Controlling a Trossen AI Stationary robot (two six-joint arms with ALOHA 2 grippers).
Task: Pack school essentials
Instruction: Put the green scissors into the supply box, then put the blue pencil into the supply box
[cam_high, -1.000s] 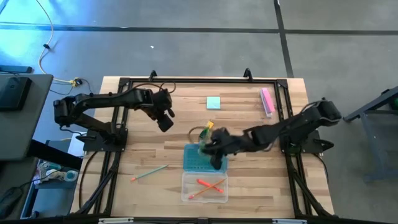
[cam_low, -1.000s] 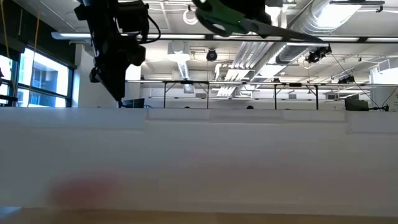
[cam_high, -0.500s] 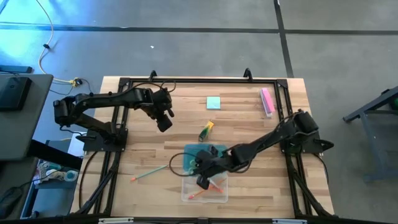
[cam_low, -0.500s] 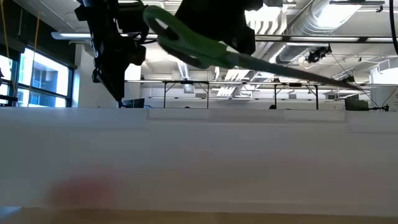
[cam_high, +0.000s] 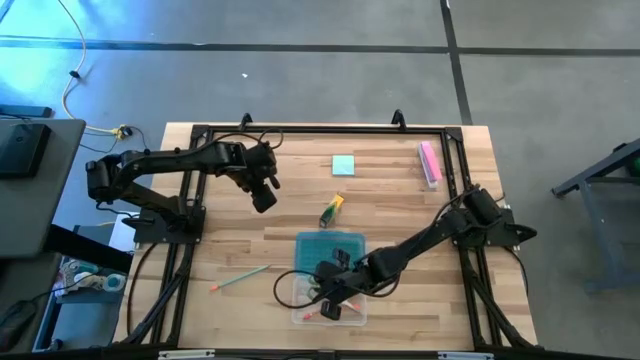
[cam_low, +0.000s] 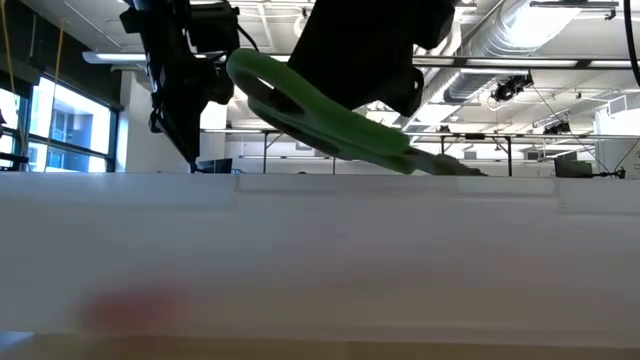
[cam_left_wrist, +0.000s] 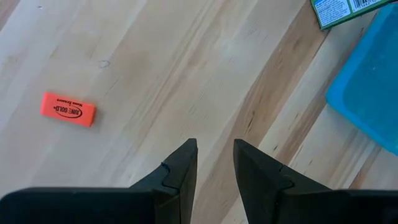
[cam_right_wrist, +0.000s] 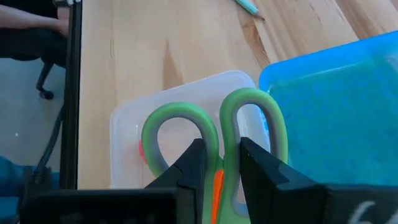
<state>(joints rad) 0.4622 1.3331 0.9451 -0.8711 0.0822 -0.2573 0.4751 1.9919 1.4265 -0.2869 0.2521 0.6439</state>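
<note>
Since a moment ago, the right gripper (cam_high: 329, 300) has carried the green-handled scissors (cam_right_wrist: 211, 146) over the clear plastic box (cam_high: 302, 312), jaws clamping them. Left gripper (cam_high: 263, 195) hangs unmoved, jaws slightly parted, empty.

Grey concrete floor (cam_high: 300, 80) is surrounding the wooden table (cam_high: 390, 200), dark seams crossing it. A dark desk (cam_high: 25, 180) is standing off the table's left side, a yellow cable (cam_high: 68, 95) trailing near it. In the low view, ceiling ducts (cam_low: 520, 40) and strip lights are running overhead, windows (cam_low: 60, 135) are letting in daylight at left, and thin metal frames are lining the far room.
</note>
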